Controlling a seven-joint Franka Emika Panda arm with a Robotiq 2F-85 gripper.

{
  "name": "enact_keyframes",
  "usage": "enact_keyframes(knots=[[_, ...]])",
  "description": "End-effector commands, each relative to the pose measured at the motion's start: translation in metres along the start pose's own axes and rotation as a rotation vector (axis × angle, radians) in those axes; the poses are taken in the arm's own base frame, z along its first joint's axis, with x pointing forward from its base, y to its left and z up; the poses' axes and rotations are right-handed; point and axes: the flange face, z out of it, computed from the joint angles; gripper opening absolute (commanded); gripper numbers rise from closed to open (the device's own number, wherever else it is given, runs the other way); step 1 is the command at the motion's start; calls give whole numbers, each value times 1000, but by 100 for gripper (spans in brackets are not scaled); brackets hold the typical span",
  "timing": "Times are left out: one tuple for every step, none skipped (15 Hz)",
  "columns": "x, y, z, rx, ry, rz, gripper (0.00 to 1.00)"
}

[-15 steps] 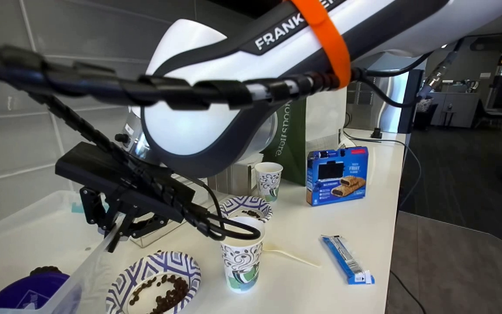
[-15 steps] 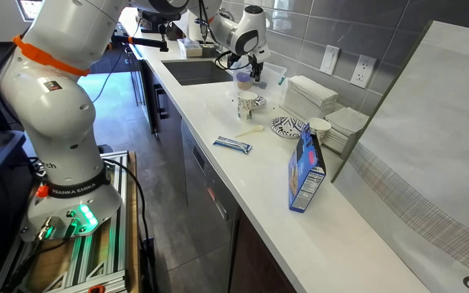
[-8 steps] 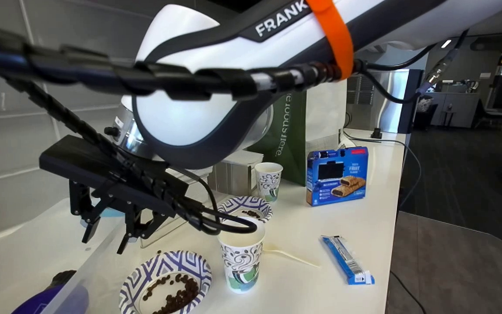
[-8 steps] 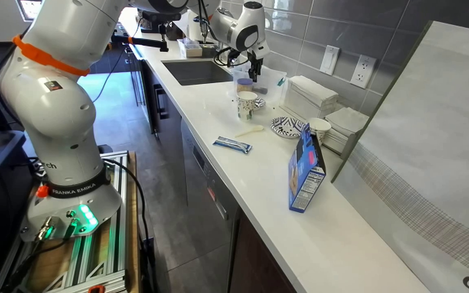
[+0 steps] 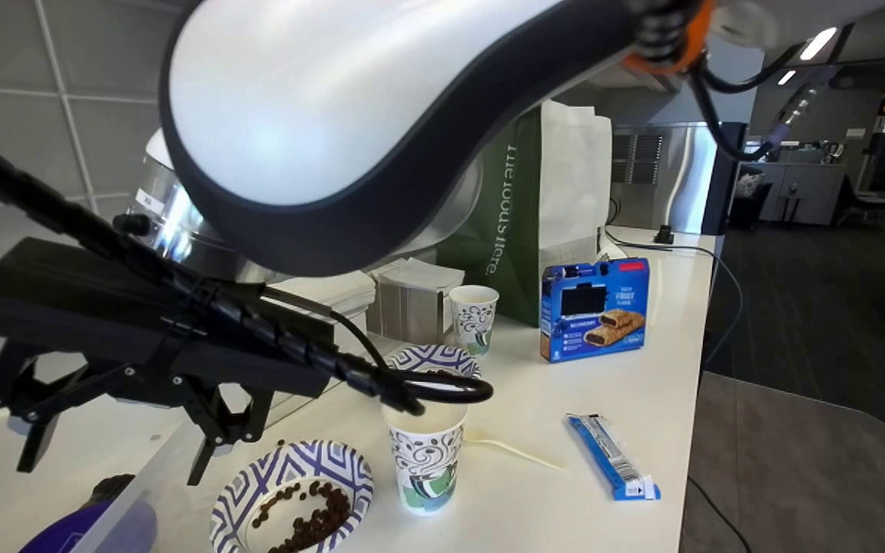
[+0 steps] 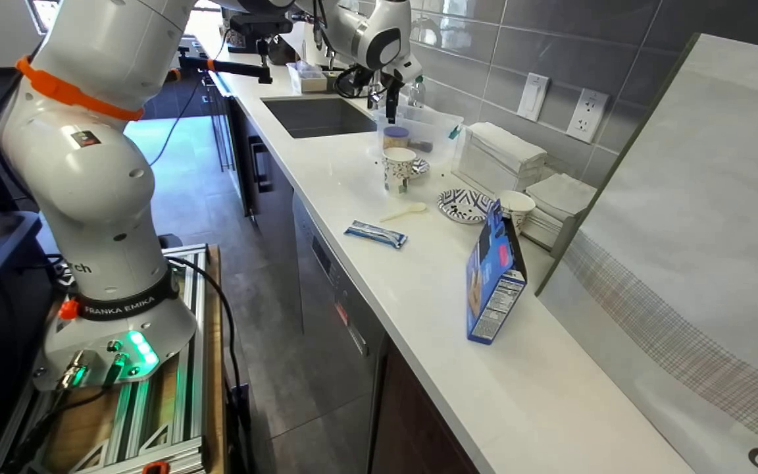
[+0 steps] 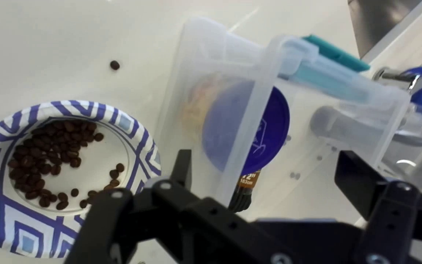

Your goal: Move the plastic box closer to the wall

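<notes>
The plastic box (image 7: 252, 124), see-through with a teal clip (image 7: 337, 53), stands on the counter. Against the grey tiled wall (image 6: 563, 46), the box (image 6: 443, 124) shows in an exterior view with its far parts behind the arm. A jar with a purple lid (image 7: 269, 135) and a dark brush-like thing are inside it. My gripper (image 5: 114, 459) hangs above the box, fingers wide apart and holding nothing. In the wrist view the box's near rim runs between the open fingers of the gripper (image 7: 266, 167), lower than them; no contact shows.
A patterned paper plate (image 7: 97, 157) with coffee beans lies right beside the box. Close by are a paper cup (image 5: 427, 468), a spoon (image 5: 515, 451), a blue bar (image 5: 613, 461) and a blue carton (image 5: 594, 315). Napkin stacks (image 6: 501, 155) and a sink (image 6: 316, 118) flank the area.
The gripper was closed at the box's rim; it has let go, spread its fingers and risen clear. Box and bean plate shifted slightly to the right in an exterior view, then stayed still.
</notes>
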Motion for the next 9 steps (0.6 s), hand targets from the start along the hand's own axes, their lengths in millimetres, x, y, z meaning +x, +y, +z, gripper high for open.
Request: enact_keyframes(knots=[[-31,17,-46,-66,23,-184,100],[-36,22,-64,-76,50,-227,100],[-38,25,-82,-93,81,-262,100],[-41,29,-98,-110,107,-299,100],[-48,33,-116,-136,124,-341,100],[-53,40,-133,-178,136,-371,100],[-56,49,-151,-231,160,-376,100],[-61,57,-169,-286,184,-375,100],[-66,66,-189,-345,204,-357,100]])
